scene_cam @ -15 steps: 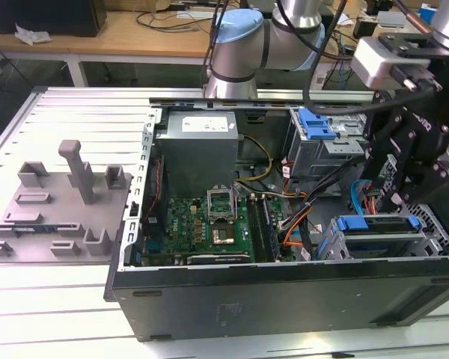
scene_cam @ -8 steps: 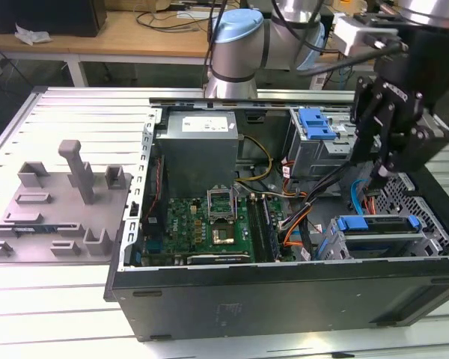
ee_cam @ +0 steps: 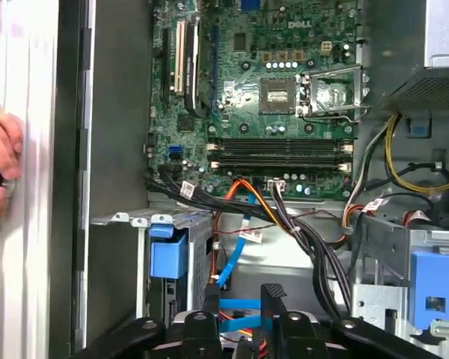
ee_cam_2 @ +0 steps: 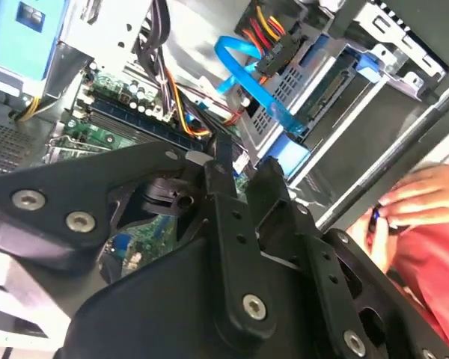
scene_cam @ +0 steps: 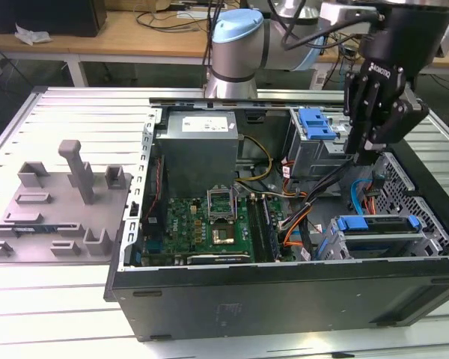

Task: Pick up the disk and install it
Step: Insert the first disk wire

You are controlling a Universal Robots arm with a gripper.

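A: Pincer point(scene_cam: 365, 153) state?
B: Fingers apart, nothing held. In the first wrist view a blue cable point(ee_cam: 236, 254) shows through the gap. The pincer hangs over the open computer case point(scene_cam: 284, 292), above the wiring.
A: Disk position?
B: The disk point(scene_cam: 378, 224) lies in the lower drive cage at the exterior view's right, blue bracket showing. It sits below the pincer, not touching it.
A: Other entries?
B: A person's hand point(ee_cam: 0, 172) rests just outside the case wall. A grey fixture plate point(scene_cam: 60, 217) lies on the bench point(scene_cam: 60, 314), at the exterior view's left.
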